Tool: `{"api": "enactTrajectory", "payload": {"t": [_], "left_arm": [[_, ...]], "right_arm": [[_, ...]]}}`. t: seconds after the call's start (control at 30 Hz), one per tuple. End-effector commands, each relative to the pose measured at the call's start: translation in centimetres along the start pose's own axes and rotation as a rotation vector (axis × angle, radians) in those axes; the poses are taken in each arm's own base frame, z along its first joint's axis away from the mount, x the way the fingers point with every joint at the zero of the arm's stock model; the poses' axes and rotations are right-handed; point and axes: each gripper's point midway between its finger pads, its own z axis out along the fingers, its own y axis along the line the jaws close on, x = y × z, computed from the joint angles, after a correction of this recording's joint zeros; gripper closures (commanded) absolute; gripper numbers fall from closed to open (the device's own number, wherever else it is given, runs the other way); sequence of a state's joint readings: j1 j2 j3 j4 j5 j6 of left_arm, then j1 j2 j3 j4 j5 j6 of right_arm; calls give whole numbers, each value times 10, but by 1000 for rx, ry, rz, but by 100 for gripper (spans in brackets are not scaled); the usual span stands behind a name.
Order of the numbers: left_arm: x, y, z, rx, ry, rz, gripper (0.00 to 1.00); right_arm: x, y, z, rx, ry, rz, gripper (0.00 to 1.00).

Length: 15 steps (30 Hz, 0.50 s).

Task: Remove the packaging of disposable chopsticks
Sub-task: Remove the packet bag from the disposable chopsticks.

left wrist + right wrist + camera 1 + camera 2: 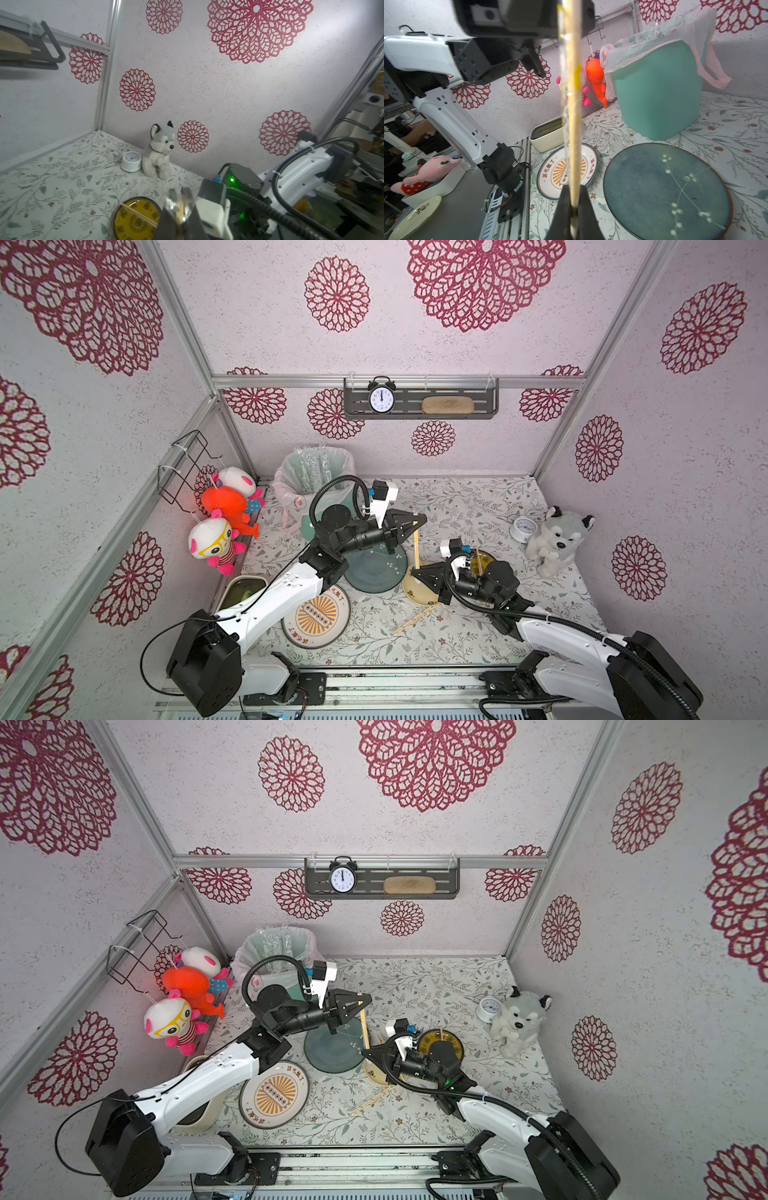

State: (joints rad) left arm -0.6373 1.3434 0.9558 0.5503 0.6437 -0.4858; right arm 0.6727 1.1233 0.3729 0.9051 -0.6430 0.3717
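Between the two sets of fingers a wrapped pair of chopsticks hangs in the air, just beside the rim of the blue plate. The right gripper is clenched on the lower end of the sticks. The left gripper is pinched tight on the upper end, where the left wrist view shows the crinkled clear sleeve bunched between its jaws around the wood tip. In the right wrist view the film runs loosely down one side of the sticks.

The sticks look light and stiff but thin, so a sideways bend could well snap them. The film is probably slippery and stretches or tears easily. The best hold, I judge, is firm wood at one end and loose plastic past the tip at the other, pulled straight along the length.

Farther out, the teal bin with its pink liner holds several clear crinkly wrappers. The yellow dish carries a bare pair. The blue plate and the orange-patterned plate hold nothing. A cream dish lies under the right gripper, its contents hidden. One loose pair lies on the tablecloth.
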Motion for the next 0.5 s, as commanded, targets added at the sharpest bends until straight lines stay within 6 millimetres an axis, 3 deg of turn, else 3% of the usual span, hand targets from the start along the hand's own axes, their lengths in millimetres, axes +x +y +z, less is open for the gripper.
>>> {"api": "enactTrajectory", "payload": {"t": [0.0,0.1,0.3,0.47], "left_arm": [[1,5,-3,1,-19,19,100],[16,1,-4,16,15,-20,100],[72,6,-10,-19,90,-71,100],[100,5,-19,-13,90,-100,100]], "right_arm": [[-25,17,-1,-66,-82,-83,100],[-31,18,-1,-66,-97,-101,100],[-58,30,-2,-108,-148,-177,100],[-72,40,-3,-139,-172,-215,100]]}}
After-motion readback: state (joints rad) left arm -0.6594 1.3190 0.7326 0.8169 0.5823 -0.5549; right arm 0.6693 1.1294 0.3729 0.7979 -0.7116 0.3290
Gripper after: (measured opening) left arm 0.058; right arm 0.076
